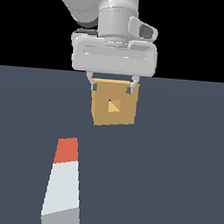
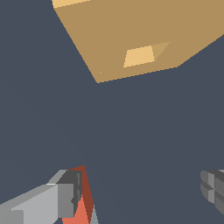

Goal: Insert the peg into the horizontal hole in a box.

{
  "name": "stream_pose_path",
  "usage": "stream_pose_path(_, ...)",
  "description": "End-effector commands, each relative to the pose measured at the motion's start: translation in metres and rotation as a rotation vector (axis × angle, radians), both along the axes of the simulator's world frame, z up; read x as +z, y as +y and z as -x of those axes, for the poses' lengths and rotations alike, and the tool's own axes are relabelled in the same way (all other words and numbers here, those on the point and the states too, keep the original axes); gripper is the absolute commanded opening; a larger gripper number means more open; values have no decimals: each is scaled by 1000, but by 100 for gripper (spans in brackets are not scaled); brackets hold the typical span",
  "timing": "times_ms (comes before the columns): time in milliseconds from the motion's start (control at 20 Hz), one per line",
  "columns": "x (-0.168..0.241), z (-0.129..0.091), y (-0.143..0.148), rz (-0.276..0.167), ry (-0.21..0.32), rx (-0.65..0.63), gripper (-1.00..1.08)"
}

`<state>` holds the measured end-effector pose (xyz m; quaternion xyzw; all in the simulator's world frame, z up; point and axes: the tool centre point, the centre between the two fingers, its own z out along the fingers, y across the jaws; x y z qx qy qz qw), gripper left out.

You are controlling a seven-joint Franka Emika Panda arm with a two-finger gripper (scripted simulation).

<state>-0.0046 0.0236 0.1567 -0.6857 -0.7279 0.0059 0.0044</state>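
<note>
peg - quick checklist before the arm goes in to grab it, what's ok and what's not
1. Gripper open: ok. The jaws stand wide apart with nothing between them.
2. Peg free to grasp: ok. It lies alone on the floor, with nothing touching it.
3. Gripper centred over the peg: not ok. In the wrist view the peg's orange end sits close to one finger, not midway.
4. Hole unblocked: ok. The opening in the box shows clear.
5. Peg lined up with the hole: cannot tell. Its orange end points roughly toward the box, but the exact alignment is not visible.
</note>
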Motion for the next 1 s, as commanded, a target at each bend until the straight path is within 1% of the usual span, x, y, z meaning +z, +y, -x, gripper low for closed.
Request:
stream_pose_path(0, 0, 0, 0, 0, 0, 0, 100)
stream_pose_path(200, -2, 2, -4, 0, 0, 5, 100)
stream_pose_path(450, -8, 8, -18, 0, -1, 23, 100)
stream_pose_path(700, -19, 19, -43, -1, -3, 55, 100)
stream_pose_path(950, -35, 32, -79, -1, -6, 99, 100)
